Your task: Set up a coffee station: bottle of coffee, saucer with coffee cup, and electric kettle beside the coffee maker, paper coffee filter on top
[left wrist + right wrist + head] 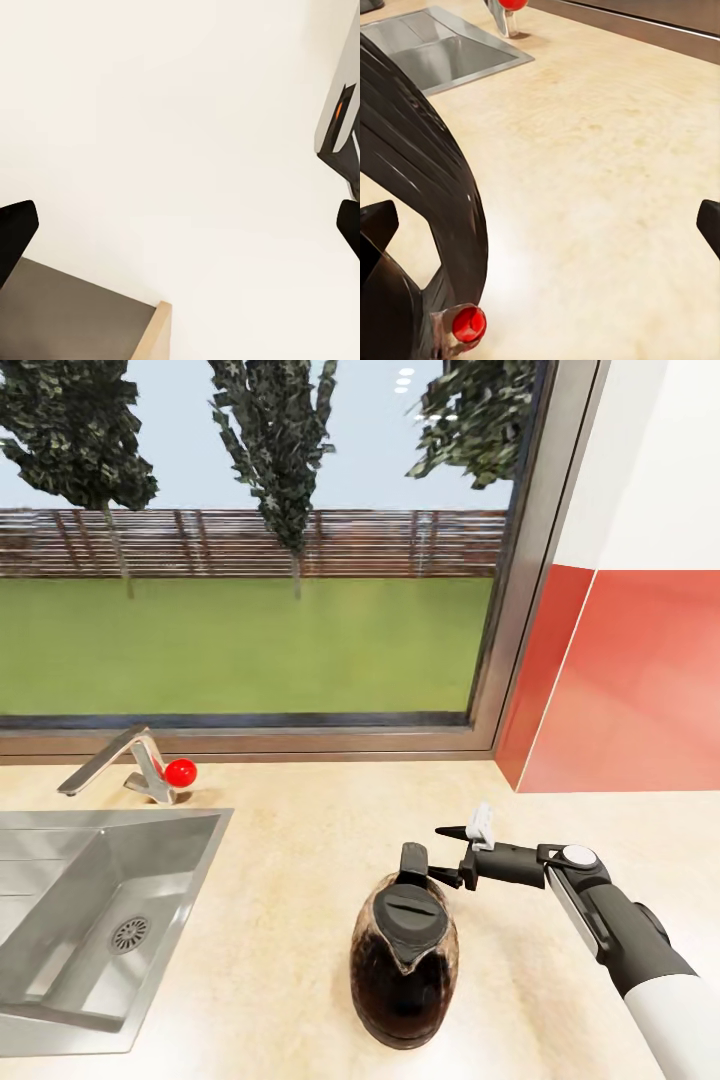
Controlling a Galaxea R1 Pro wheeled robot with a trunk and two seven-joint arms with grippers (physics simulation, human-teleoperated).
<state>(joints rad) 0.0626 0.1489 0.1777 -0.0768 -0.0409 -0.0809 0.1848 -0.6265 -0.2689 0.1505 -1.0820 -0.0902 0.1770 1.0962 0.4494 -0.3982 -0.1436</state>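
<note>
Countertop (pixel 300 860): light beige, wood-look slab. Steel sink (pixel 60 980) set into it at left, faucet (pixel 125 760) behind. Electric kettle (pixel 403 960) stands upright right of sink.

No legible text, labels, brands, numbers or signs anywhere.

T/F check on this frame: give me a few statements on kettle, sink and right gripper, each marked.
1. The squat dark glass electric kettle stands on the light beige countertop. True.
2. The right gripper is shut on the kettle's handle. False: its jaws are open beside the handle.
3. The steel sink lies left of the kettle in the head view. True.
4. The kettle lies tipped on its side. False: it stands upright.
5. The faucet has a blue knob. False: red.
</note>
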